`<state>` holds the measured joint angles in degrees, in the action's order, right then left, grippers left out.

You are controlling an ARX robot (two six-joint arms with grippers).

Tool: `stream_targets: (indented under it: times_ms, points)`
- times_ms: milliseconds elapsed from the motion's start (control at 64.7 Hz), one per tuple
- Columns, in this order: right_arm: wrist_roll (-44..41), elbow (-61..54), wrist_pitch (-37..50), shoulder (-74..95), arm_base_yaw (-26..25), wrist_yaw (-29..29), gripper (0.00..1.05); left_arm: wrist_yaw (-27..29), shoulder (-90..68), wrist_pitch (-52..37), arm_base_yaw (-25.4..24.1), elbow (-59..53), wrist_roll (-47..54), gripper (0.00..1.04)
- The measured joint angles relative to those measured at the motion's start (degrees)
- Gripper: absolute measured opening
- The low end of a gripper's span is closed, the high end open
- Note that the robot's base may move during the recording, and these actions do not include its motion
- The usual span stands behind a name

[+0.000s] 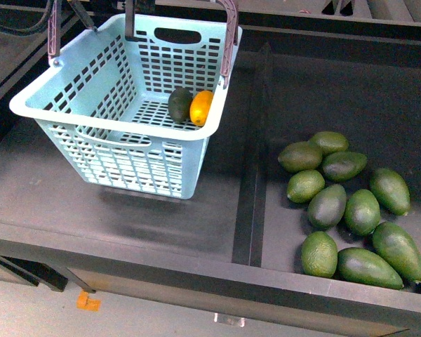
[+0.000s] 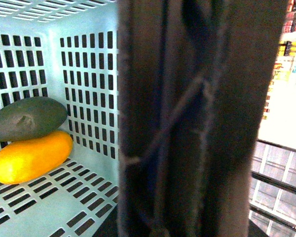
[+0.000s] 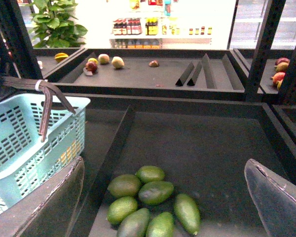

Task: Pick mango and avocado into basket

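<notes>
The turquoise basket (image 1: 91, 151) hangs tilted just above the dark shelf floor on the left. Its brown handles (image 1: 229, 38) rise to the top edge, where my left gripper (image 1: 137, 10) is shut on them. In the left wrist view a blurred handle (image 2: 187, 123) fills the middle. The orange mango (image 1: 201, 107) and the dark avocado (image 1: 179, 104) lie side by side in the basket's low corner; the avocado (image 2: 27, 118) rests against the mango (image 2: 29, 157). My right gripper (image 3: 165, 165) is open above the right bin, holding nothing, and the basket (image 3: 19, 148) is off to one side of it.
Several loose green avocados (image 1: 351, 203) lie in the right bin, also seen below my right gripper as a pile (image 3: 148, 197). A raised divider (image 1: 249, 175) separates the bins. The shelf's front lip (image 1: 196, 274) runs along the near side. Farther shelves hold scattered fruit (image 3: 103, 59).
</notes>
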<state>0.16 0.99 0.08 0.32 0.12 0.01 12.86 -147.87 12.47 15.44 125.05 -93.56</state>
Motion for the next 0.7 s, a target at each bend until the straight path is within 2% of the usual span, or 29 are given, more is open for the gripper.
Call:
stream_targets:
  times_ms: [139,263,433,619,696]
  points:
    - [0.0,0.0,0.0,0.0,0.0,0.0,0.96,0.42,0.17,-1.33,0.22,-1.42,-0.17,0.14]
    - [0.0,0.0,0.0,0.0,0.0,0.0,0.96,0.83,2.62,-4.9,0.48,-8.48,-0.85,0.14]
    - [0.0,0.0,0.0,0.0,0.0,0.0,0.96,0.46,7.67,-8.13,0.57,-17.62,-2.34,0.44]
    - [0.0,0.0,0.0,0.0,0.0,0.0,0.96,2.12,16.11,-7.76,0.24,-27.63,-1.6,0.81]
    - [0.0,0.0,0.0,0.0,0.0,0.0,0.96,2.45,22.47,-4.76,-0.59,-33.51,0.31,0.97]
